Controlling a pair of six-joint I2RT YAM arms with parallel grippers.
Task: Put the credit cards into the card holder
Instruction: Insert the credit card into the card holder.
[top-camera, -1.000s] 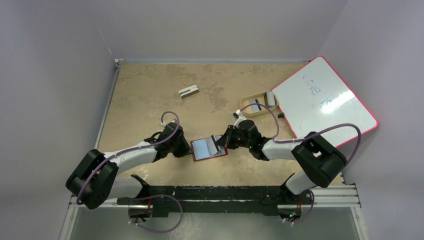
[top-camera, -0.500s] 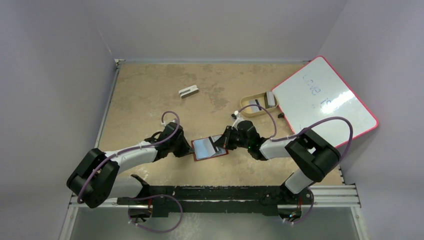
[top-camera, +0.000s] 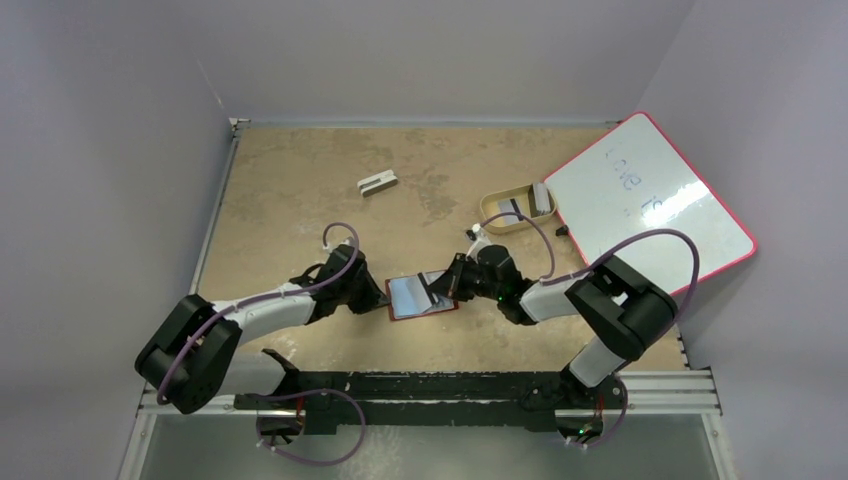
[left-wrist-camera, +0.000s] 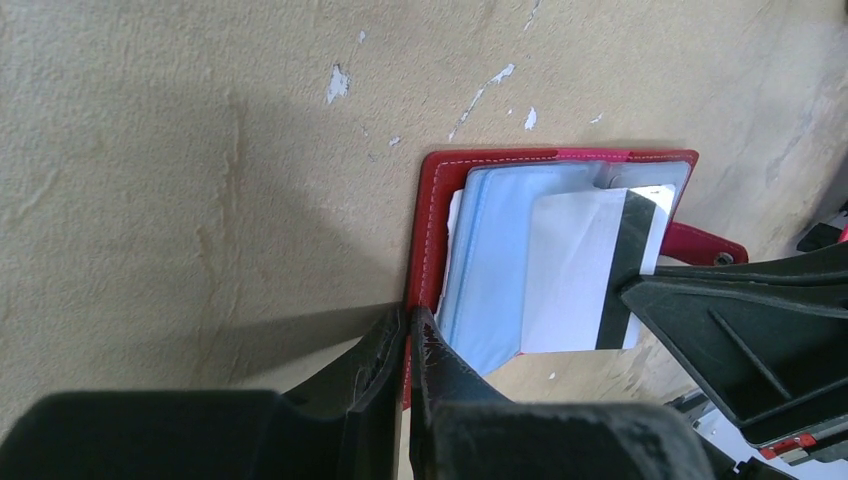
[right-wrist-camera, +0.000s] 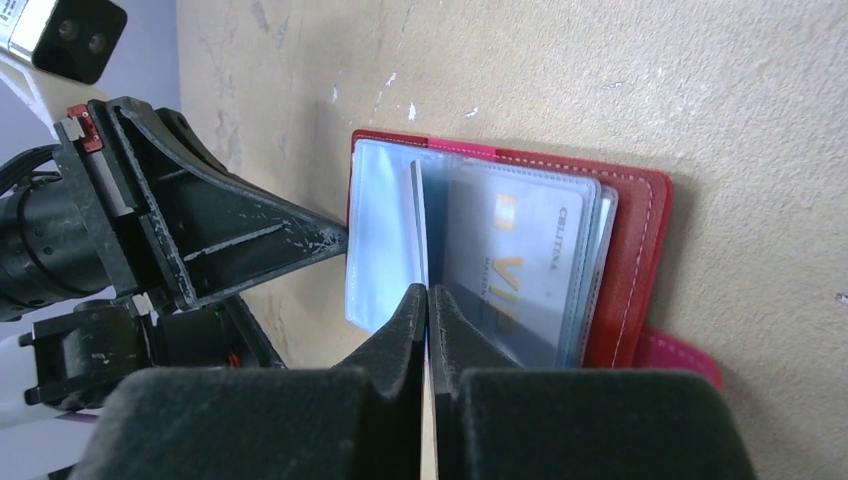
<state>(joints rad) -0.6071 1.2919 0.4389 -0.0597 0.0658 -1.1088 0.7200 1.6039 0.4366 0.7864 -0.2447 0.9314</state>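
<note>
The red card holder (top-camera: 447, 304) lies open on the table between my two grippers, its clear blue sleeves showing. My left gripper (top-camera: 381, 300) is shut on the holder's red left edge (left-wrist-camera: 432, 220), as the left wrist view (left-wrist-camera: 408, 325) shows. My right gripper (top-camera: 441, 287) is shut on a silver credit card with a black stripe (left-wrist-camera: 585, 265). The card stands on edge over the sleeves (right-wrist-camera: 415, 215), between my right gripper's fingers (right-wrist-camera: 428, 300). A VIP card (right-wrist-camera: 520, 265) sits inside a sleeve. More cards (top-camera: 511, 207) lie in the tan tray.
The tan oval tray (top-camera: 492, 219) stands at the back right beside a red-framed whiteboard (top-camera: 645, 200). A small grey-white block (top-camera: 377, 183) lies at the back middle. Cables loop over both arms.
My right gripper has moved slightly left with the card, further over the open holder. The right arm's elbow has shifted left. The left gripper and holder have shifted slightly right.
</note>
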